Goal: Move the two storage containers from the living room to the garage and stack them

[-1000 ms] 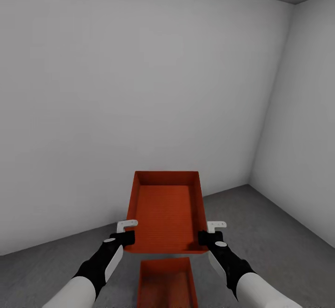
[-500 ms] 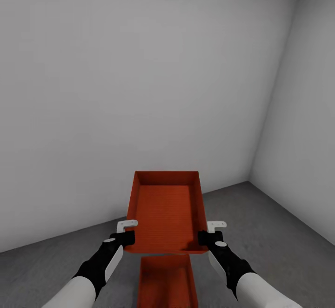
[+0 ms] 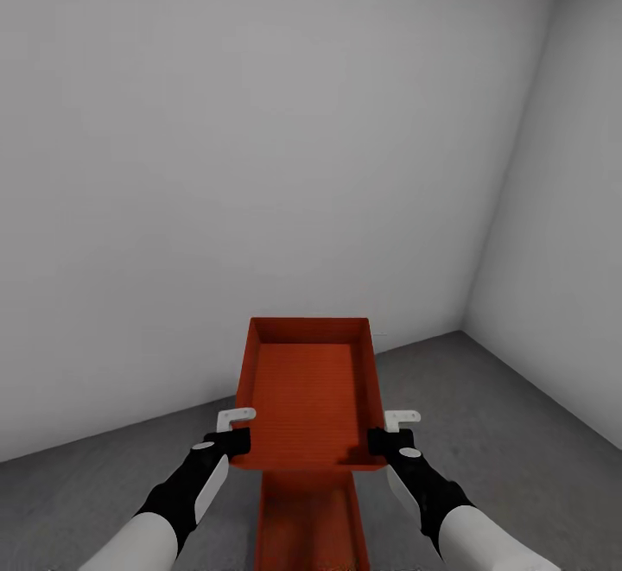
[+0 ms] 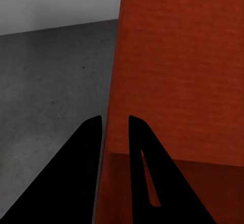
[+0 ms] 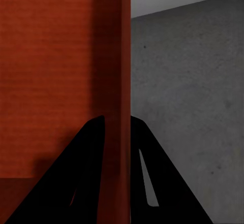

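1. Two orange-red bins sit before the robot in the bare garage: the upper container [image 3: 309,394] is carried in the air between both arms, and the lower container [image 3: 309,519] lies on the grey concrete floor [image 3: 518,433], straight below it near the robot.
2. At the upper bin's near left corner, the left end effector [image 3: 235,429] is clamped on the side wall; the left wrist view shows its dark fingers [image 4: 76,173] astride that thin wall [image 4: 114,132], one inside and one outside.
3. Opposite, the right end effector [image 3: 390,431] grips the near right corner the same way, its fingers [image 5: 81,173] pinching the right wall [image 5: 124,82].
4. Held roughly level, the carried bin points its long side away from the robot, toward the white wall [image 3: 259,165].
5. Its near edge overlaps the far end of the bin on the floor as seen from the head camera.
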{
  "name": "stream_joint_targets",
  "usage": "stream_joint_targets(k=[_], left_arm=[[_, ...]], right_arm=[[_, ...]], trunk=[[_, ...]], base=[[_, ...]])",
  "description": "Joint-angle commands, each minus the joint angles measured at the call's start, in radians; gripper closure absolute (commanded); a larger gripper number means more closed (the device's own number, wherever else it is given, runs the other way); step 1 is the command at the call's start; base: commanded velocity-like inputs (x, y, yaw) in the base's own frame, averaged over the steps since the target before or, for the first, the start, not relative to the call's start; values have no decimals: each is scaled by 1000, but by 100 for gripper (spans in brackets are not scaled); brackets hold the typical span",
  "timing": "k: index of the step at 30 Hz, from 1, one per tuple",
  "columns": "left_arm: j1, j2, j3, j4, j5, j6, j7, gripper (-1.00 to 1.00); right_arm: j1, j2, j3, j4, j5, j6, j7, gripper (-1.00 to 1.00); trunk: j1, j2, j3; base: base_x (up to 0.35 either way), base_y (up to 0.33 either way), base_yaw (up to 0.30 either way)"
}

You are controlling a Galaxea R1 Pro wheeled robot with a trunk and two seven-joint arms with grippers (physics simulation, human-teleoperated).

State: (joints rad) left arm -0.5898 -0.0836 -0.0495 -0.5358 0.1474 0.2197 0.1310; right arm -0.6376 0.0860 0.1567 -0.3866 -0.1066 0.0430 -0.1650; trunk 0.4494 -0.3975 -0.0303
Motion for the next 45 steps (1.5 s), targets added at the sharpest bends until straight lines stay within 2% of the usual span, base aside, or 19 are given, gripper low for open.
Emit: stream_joint_targets(k=[1, 45], left_arm=[[-1, 30, 34, -6, -15, 4, 27, 100], [-1, 31, 34, -6, -16, 4, 27, 100]], right_arm=[[-1, -2, -12, 0, -8, 5, -14, 100], [-1, -1, -12, 0, -9, 6, -14, 100]], trunk=[[1, -3, -4], [1, -3, -69]], base=[[0, 0, 0], [0, 0, 0]])
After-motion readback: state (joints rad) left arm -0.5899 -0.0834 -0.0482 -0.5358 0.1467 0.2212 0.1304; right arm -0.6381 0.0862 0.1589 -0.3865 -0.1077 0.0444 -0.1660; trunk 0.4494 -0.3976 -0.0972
